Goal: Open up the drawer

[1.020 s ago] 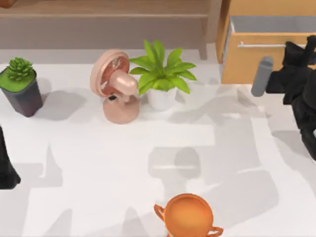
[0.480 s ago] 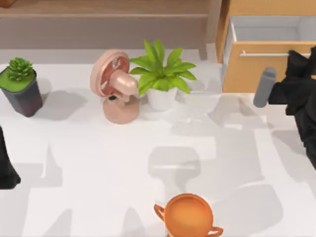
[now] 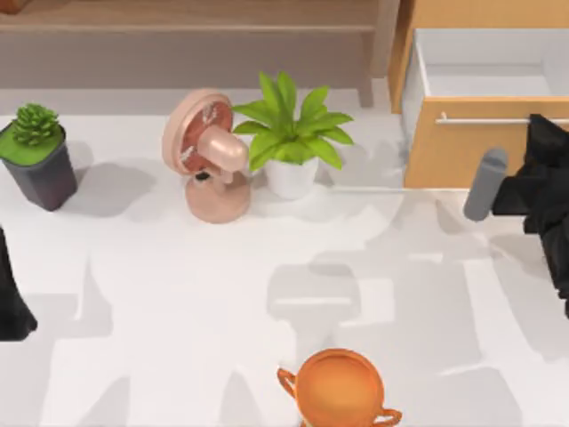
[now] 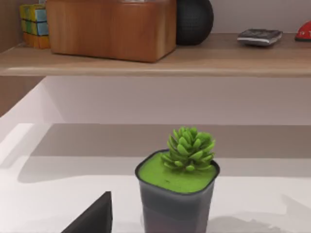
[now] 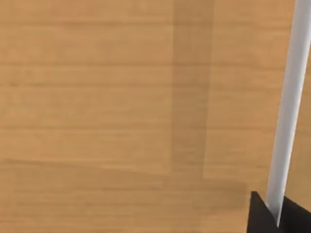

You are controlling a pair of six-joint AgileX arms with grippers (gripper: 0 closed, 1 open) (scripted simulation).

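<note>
Orange-tan drawer [image 3: 462,151]: at the far right corner of the tabletop [image 3: 178,294], pulled out, white inner walls showing.
Handle [image 3: 484,119]: thin silver bar across the drawer front; in the right wrist view it runs down between two dark fingertips [image 5: 260,216].
Right hand [image 3: 544,133]: at the right edge, up against the drawer front, closed around the handle.
Left hand [image 3: 11,302]: parked at the left edge; I cannot tell if it is wide or narrow.
Small plant in a dark pot [image 3: 37,156]: far left corner.
Pink fan [image 3: 209,156]: far middle, just beside a leafy plant in a white pot [image 3: 292,142].
Orange cup [image 3: 340,390]: near edge, middle.
Shelf unit [image 3: 187,36]: along the far edge.
</note>
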